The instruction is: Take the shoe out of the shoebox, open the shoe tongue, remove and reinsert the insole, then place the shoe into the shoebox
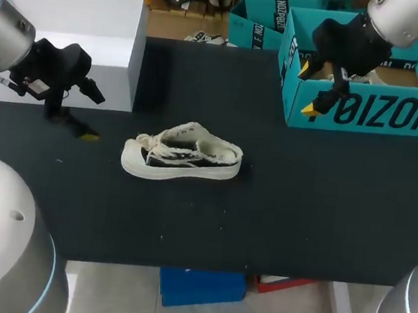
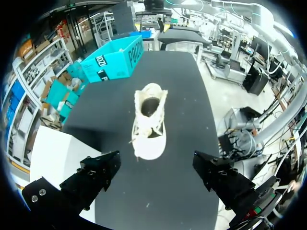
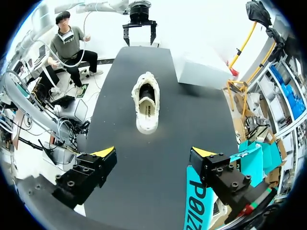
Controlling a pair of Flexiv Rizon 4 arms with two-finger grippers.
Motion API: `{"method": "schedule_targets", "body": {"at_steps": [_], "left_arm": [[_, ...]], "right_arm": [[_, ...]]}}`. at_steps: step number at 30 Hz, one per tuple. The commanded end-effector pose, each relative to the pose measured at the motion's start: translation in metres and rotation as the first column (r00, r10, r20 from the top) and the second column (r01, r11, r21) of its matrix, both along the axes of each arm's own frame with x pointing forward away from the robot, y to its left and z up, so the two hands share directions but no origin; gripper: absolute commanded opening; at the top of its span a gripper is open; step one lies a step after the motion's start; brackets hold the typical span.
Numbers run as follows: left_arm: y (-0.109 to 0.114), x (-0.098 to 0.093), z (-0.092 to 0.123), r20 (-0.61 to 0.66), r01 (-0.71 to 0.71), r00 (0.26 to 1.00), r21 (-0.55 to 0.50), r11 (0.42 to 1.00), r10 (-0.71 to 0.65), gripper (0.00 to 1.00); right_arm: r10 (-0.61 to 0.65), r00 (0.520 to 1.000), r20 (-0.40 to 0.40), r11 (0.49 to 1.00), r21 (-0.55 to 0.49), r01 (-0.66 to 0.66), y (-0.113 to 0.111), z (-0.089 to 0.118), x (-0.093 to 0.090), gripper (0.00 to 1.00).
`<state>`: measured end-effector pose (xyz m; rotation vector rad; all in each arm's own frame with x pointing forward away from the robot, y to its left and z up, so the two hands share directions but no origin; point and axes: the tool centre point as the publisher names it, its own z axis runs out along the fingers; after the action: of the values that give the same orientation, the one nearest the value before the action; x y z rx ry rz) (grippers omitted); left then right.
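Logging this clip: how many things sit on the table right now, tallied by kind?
shoe: 1
teal shoebox: 1
white box: 1
Total: 3

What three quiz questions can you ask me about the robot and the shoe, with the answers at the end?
1. Where does the shoe lie?
2. True or false: the right gripper holds the shoe.
3. Which stands nearest the left gripper? A a red bucket, B the white box, C a green basket.
Key: 1. On the black table, upright on its sole. 2. False: it is open and empty. 3. B.
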<state>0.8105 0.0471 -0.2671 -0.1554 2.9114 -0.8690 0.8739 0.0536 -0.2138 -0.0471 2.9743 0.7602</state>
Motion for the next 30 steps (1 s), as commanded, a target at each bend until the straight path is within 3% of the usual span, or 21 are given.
{"method": "schedule_targets", "body": {"at_steps": [1, 14, 21, 30], "left_arm": [[0.000, -0.001, -0.002, 0.005, 0.000, 1.000, -0.001, 1.000, 0.000, 1.00], [0.000, -0.001, -0.002, 0.005, 0.000, 1.000, -0.001, 1.000, 0.000, 1.00], [0.000, -0.001, -0.002, 0.005, 0.000, 1.000, -0.001, 1.000, 0.000, 1.00], [0.000, -0.001, -0.002, 0.005, 0.000, 1.000, -0.001, 1.000, 0.000, 1.00]], "right_arm": [[-0.035, 0.999, 0.031, 0.997, 0.065, 0.033, 0.005, -0.027, -0.010, 1.00], [-0.052, 0.997, 0.059, 0.970, 0.242, 0.037, 0.065, -0.081, -0.027, 1.00], [-0.030, 0.998, 0.052, 0.951, 0.310, 0.012, 0.097, -0.111, -0.026, 1.00], [0.001, 0.999, 0.045, 0.933, 0.359, -0.017, 0.121, -0.139, -0.014, 1.00]]}}
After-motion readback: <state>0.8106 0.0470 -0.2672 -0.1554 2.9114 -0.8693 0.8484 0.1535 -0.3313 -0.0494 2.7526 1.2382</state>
